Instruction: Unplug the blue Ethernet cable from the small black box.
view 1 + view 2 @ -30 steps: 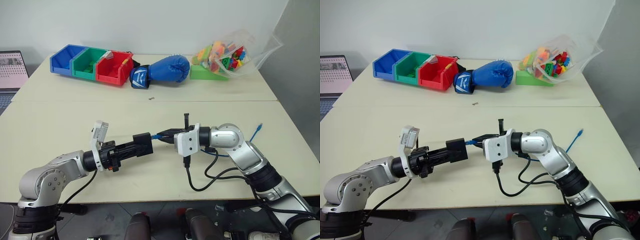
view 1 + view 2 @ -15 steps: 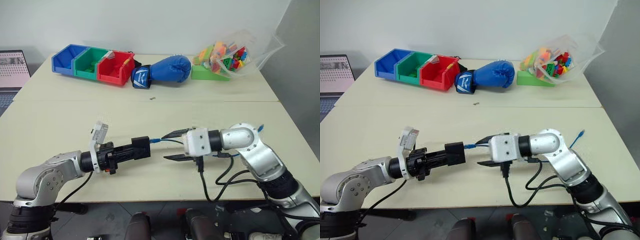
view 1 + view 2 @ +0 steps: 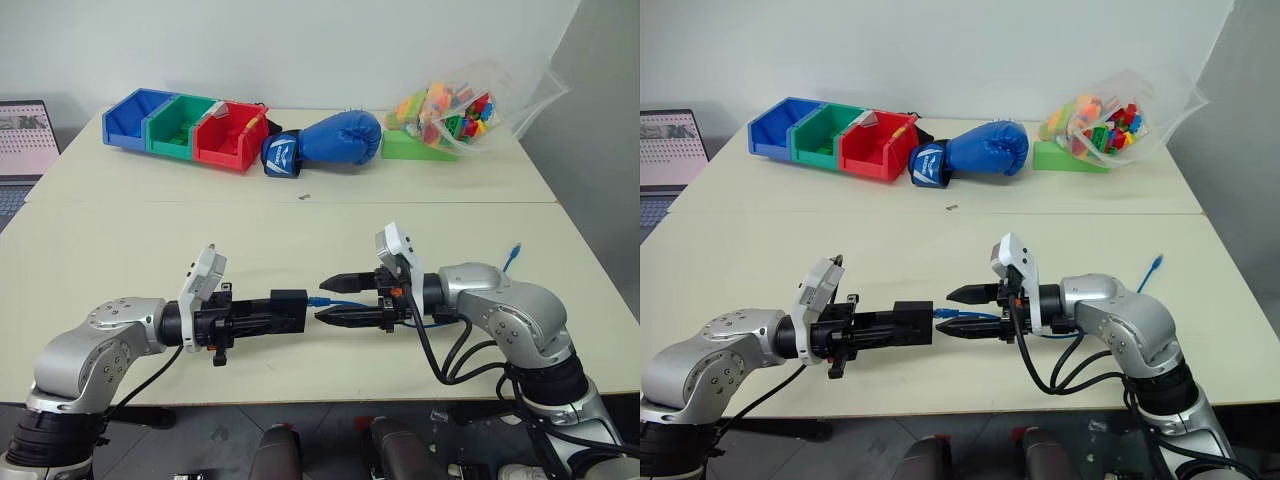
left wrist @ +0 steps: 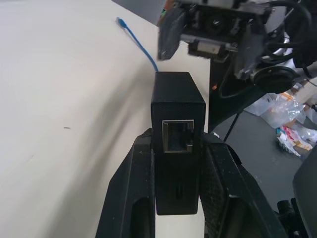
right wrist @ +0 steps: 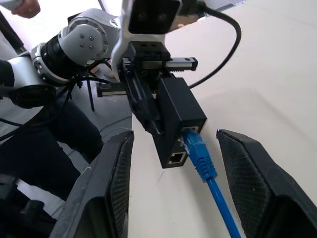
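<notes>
While the left gripper (image 3: 285,311) is clamped shut on the small black box (image 3: 288,309), holding it above the near part of the table (image 3: 120,230), the blue Ethernet cable (image 5: 200,156) remains plugged into the box's right end. The right gripper (image 3: 335,299) points left at it, its 2 fingers spread wide on either side of the plug, gripping nothing. If they close on the thin cord behind the plug, I judge the latch would hold and the box could twist loose. The right wrist view shows the plug seated beside a second port; the left wrist view shows an empty port on the box's opposite end.
</notes>
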Robot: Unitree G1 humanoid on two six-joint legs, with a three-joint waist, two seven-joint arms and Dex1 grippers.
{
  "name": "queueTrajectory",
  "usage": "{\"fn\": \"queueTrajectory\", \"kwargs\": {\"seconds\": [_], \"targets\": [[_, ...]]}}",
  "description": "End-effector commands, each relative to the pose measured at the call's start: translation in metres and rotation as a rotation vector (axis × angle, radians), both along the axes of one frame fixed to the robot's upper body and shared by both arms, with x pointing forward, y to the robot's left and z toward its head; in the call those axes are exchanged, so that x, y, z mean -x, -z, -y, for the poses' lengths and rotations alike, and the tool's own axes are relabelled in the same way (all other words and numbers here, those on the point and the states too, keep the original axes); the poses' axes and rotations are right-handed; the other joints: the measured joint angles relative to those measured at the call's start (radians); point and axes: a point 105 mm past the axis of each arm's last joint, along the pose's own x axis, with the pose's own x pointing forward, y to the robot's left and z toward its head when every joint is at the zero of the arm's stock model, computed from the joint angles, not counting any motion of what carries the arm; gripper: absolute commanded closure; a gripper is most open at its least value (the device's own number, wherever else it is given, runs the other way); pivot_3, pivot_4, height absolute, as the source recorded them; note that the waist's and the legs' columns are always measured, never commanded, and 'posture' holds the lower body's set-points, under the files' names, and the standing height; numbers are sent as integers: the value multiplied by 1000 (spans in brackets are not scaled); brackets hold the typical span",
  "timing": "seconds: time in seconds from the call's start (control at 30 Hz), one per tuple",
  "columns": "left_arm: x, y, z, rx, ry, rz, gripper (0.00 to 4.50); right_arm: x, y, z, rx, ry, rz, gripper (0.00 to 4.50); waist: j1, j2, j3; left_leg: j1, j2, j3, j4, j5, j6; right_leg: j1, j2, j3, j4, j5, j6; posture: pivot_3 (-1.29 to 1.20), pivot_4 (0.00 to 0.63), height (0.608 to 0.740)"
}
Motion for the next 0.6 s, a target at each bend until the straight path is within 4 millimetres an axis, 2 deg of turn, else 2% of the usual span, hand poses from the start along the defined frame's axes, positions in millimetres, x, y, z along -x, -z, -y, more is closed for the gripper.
{"fn": "queueTrajectory", "kwargs": {"seconds": [0.03, 0.57, 0.6], "targets": [[4, -13, 3, -5, 44, 59, 3705, 0, -3, -4, -16, -29, -3, 1686, -1, 0, 0, 0, 0, 0, 0, 0, 0, 0, 0, 0, 0, 0, 0, 0, 150, 740], [5, -17, 6, -10, 51, 59, 3705, 0, -1, -11, -42, -53, -55, 1686, -4, 0, 0, 0, 0, 0, 0, 0, 0, 0, 0, 0, 0, 0, 0, 0, 150, 740], [5, -18, 6, -11, 53, 59, 3705, 0, -1, -12, -42, -53, -56, 1868, -4, 0, 0, 0, 0, 0, 0, 0, 0, 0, 0, 0, 0, 0, 0, 0, 150, 740]]}}
